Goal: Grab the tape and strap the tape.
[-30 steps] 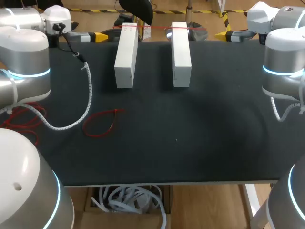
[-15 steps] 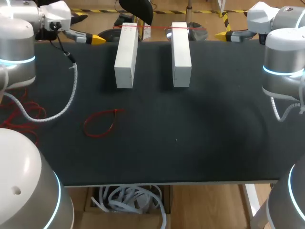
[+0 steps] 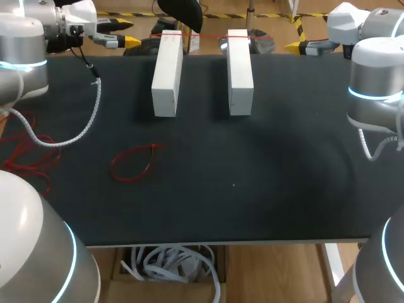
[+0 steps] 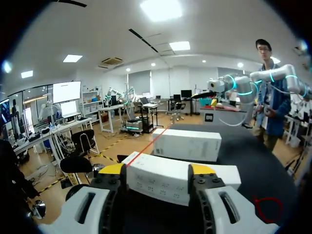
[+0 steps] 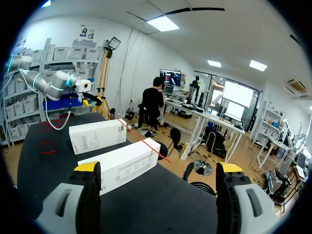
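Two long white boxes (image 3: 167,72) (image 3: 240,69) lie side by side at the far middle of the black table (image 3: 252,189). A thin red tape (image 3: 202,36) runs taut across their far ends. A loose red tape loop (image 3: 132,163) lies on the table, left of centre. My left gripper (image 3: 117,41) hangs at the far left corner, level with the boxes' far ends. In the left wrist view, that left gripper (image 4: 157,170) faces the near box (image 4: 180,178), fingers apart, nothing between them. My right gripper (image 3: 303,46) is at the far right, and it (image 5: 158,168) stands wide open and empty.
A white spiral-wrapped cable (image 3: 95,107) droops from my left arm over the table's left side. Tangled red cords (image 3: 25,151) lie at the left edge. From the right wrist, both boxes (image 5: 124,165) (image 5: 97,135) and the loop (image 5: 47,146) show.
My left arm has swung back toward the far left corner, lowering its gripper and pulling the spiral cable leftward. Boxes, red loop and right arm have not moved.
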Motion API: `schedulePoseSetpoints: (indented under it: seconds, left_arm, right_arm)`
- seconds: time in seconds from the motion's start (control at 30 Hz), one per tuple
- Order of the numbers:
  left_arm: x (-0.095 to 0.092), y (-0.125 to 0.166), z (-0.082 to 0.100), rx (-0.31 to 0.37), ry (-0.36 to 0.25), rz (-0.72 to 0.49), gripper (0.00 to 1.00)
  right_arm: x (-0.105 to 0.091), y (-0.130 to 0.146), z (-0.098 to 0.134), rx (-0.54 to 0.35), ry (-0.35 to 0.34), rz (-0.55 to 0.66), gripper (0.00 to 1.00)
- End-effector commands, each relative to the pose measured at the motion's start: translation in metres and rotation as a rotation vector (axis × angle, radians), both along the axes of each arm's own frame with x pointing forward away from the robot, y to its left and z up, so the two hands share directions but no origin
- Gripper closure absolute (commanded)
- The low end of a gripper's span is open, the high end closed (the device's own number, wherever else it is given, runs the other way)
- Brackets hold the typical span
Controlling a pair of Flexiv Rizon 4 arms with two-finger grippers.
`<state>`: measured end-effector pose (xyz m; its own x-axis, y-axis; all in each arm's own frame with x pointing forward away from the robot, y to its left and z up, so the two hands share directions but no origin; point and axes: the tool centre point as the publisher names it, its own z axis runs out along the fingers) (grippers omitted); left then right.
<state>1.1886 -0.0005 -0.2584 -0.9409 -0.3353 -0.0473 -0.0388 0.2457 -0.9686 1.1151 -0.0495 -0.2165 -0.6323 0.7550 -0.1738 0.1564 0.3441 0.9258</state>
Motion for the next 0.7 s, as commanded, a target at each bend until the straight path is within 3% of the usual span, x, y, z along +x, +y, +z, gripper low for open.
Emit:
schedulePoseSetpoints:
  seconds: [0.03,0.1,0.13,0.3,0.47,0.6,0.7]
  left_arm:
    - [0.022,0.001,-0.007,-0.012,0.046,-0.197,0.70]
    - [0.029,0.001,-0.010,-0.007,0.046,-0.210,0.67]
    - [0.033,0.001,-0.013,-0.006,0.048,-0.212,0.60]
    - [0.055,-0.001,-0.025,-0.003,0.045,-0.239,0.56]
    - [0.072,-0.005,-0.034,-0.012,0.026,-0.266,0.62]
    - [0.082,-0.010,-0.041,-0.022,0.016,-0.285,0.52]
    - [0.085,-0.014,-0.046,-0.031,0.008,-0.308,0.53]
  right_arm:
    - [0.000,0.000,0.000,0.000,0.000,0.000,0.00]
    - [0.000,0.000,0.000,0.000,0.000,0.000,0.00]
    - [0.000,0.000,0.000,0.000,0.000,0.000,0.00]
    - [0.000,0.000,0.000,0.000,0.000,0.000,0.00]
    - [0.000,0.000,0.000,0.000,0.000,0.000,0.00]
    - [0.000,0.000,0.000,0.000,0.000,0.000,0.00]
    - [0.000,0.000,0.000,0.000,0.000,0.000,0.00]
